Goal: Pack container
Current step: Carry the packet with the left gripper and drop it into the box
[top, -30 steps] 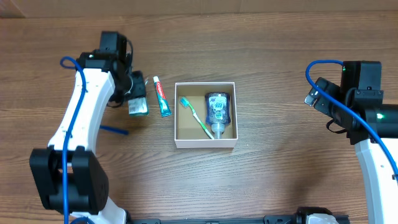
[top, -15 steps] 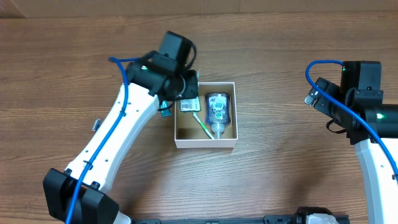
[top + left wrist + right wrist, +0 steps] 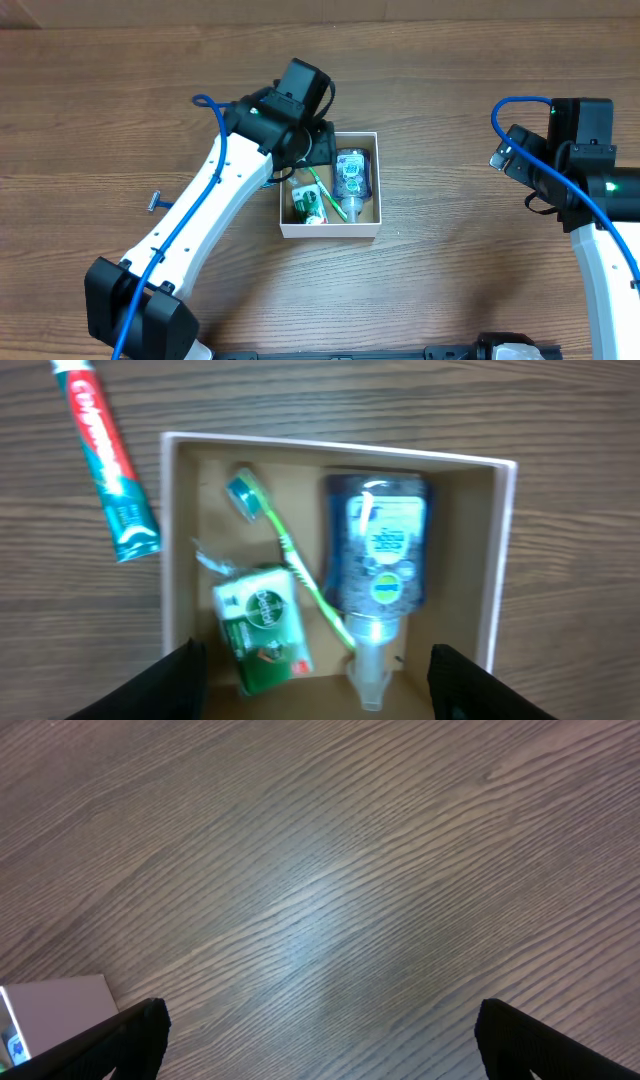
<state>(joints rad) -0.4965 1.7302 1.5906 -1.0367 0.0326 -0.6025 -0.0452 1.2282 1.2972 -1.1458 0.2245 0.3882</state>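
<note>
My left claw [image 3: 318, 658] hangs spread wide over the container [image 3: 506, 570]. Its dark fingers [image 3: 180, 680] show at both lower edges of the wrist view, gripping nothing and touching nothing. From overhead I see the container [image 3: 330, 232] near the middle of the counter [image 3: 450, 60], with the left claw [image 3: 305, 150] above its far-left corner. Inside, a green packet [image 3: 262, 625] lies on the left, a toothbrush [image 3: 300, 575] slants just beside it, and a blue bottle [image 3: 378, 550] lies along the right. A toothpaste tube [image 3: 105, 460] lies on the counter outside the left wall. My right claw [image 3: 325, 1020] is spread wide and empty over bare wood, well apart from the container.
</note>
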